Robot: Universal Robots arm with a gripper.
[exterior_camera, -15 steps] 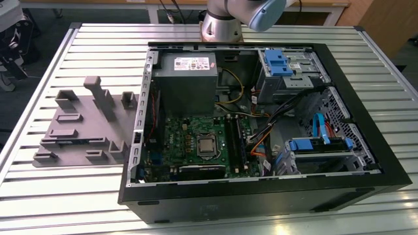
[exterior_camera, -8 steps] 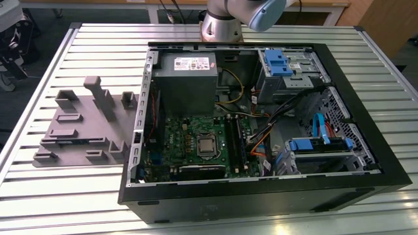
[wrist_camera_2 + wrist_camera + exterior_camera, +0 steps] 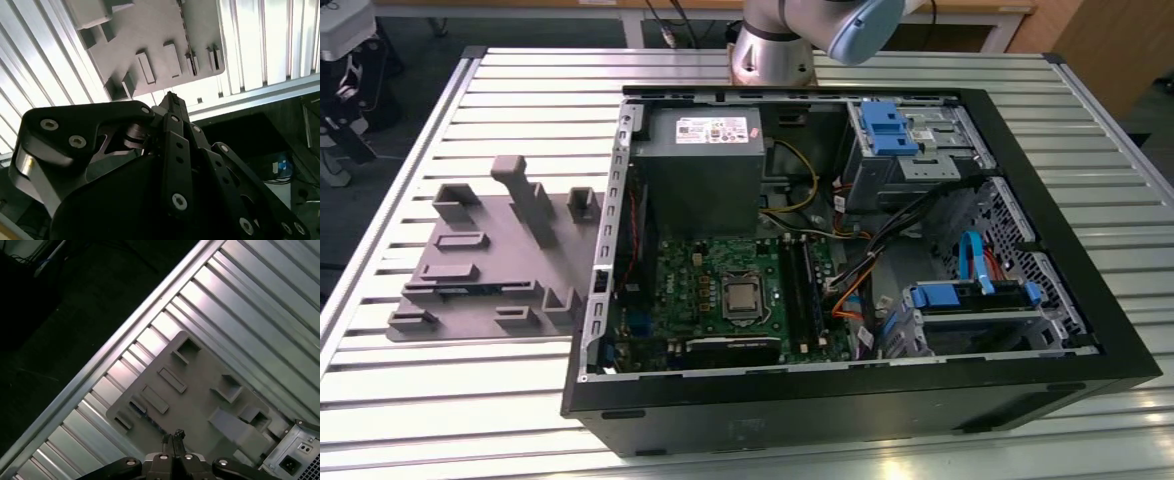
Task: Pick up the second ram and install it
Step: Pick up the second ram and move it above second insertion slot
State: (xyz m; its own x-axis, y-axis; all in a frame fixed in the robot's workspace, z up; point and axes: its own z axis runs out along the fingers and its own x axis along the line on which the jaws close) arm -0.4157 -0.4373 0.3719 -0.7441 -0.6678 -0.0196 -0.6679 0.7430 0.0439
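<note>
Bright, even light. The table [image 3: 250, 45] glares white in the second wrist view; the tool [image 3: 171, 100] is dark, the case [image 3: 854, 400] interior shadowed.

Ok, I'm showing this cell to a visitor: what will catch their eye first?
The open black computer tower case lies on the slatted metal table, its green motherboard exposed. On the exterior view's left sits a grey moulded holder tray; the black tool hangs off to its side.
</note>
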